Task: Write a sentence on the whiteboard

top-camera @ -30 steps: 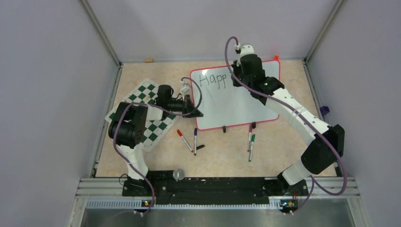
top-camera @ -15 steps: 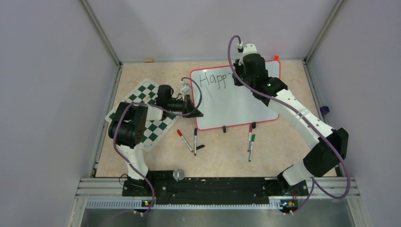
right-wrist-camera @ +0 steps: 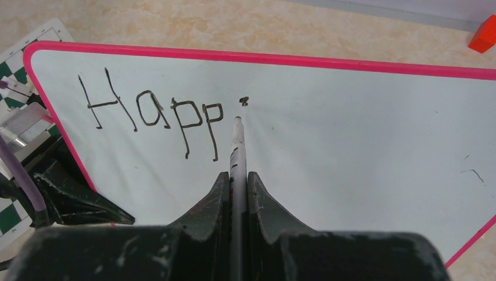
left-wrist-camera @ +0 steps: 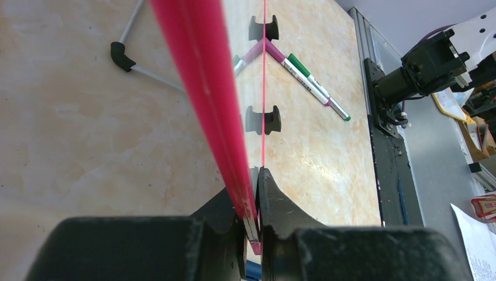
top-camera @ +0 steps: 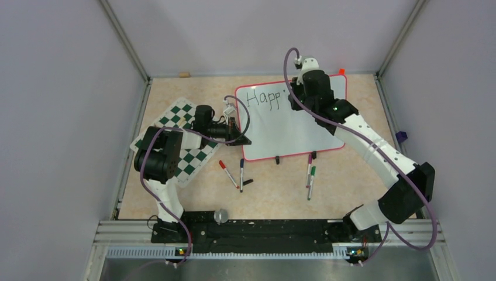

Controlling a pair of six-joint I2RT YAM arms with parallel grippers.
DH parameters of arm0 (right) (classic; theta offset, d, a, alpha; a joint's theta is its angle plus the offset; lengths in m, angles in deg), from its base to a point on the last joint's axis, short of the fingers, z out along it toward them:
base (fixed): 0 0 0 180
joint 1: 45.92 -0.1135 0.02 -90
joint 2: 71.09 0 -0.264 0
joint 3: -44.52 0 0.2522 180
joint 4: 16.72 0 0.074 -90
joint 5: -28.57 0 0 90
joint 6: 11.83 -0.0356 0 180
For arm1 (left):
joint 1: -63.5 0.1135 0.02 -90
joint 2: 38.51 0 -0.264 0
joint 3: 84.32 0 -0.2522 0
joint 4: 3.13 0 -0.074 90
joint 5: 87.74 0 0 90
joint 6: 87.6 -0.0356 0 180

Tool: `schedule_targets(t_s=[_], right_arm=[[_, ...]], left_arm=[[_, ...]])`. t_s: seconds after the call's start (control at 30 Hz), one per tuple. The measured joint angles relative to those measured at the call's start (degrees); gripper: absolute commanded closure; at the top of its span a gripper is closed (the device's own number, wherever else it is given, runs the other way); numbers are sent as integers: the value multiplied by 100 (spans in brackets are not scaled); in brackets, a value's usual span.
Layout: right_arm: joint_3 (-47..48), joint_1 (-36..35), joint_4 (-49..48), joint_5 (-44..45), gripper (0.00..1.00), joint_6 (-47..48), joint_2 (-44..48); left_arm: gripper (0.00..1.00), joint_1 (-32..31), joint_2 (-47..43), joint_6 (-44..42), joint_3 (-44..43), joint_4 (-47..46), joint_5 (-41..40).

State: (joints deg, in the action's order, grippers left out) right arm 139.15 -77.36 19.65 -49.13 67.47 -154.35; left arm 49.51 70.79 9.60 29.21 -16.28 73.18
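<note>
The whiteboard (top-camera: pixel 292 126) stands propped up on the table with "Happ" (top-camera: pixel 263 98) written in black at its upper left. My left gripper (top-camera: pixel 244 140) is shut on the board's red frame (left-wrist-camera: pixel 205 88) at the lower left corner, both fingers pinching the edge (left-wrist-camera: pixel 252 193). My right gripper (top-camera: pixel 295 91) hangs over the top of the board, shut on a black marker (right-wrist-camera: pixel 237 149). In the right wrist view the whiteboard (right-wrist-camera: pixel 351 146) fills the frame, and the marker's tip points just right of the last "p" (right-wrist-camera: pixel 213 120), below a small black dot (right-wrist-camera: pixel 244 101).
A green-and-white chess mat (top-camera: pixel 181 137) lies left of the board under the left arm. Loose markers lie in front of the board: a red one (top-camera: pixel 228 172), a dark one (top-camera: pixel 241 174), and a purple and green pair (top-camera: pixel 310 174). A red block (top-camera: pixel 341 71) sits behind the board's far right corner.
My right arm has shifted slightly right along the top of the board with the marker. The left arm and the board have not moved.
</note>
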Motion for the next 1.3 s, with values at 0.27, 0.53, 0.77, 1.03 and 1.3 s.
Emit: schedule_targets(t_s=[0.27,0.53,0.77,1.03,1.3], right_arm=[[-59,0,2,2,100,0,-83],[-57,0,-28,9,100,2,-269],[-42,0,-33,24,100,4,-317],[-22,0,-31,24,100,7,-328],[-282,0,-63,-44,100,-33,-229]], left_arm=[[100,0,0,0,0,0,0],[100,0,0,2,0,0,-2],[100,0,0,17,2,7,-20],[100,0,0,17,2,7,-22],[100,0,0,24,2,11,-33]])
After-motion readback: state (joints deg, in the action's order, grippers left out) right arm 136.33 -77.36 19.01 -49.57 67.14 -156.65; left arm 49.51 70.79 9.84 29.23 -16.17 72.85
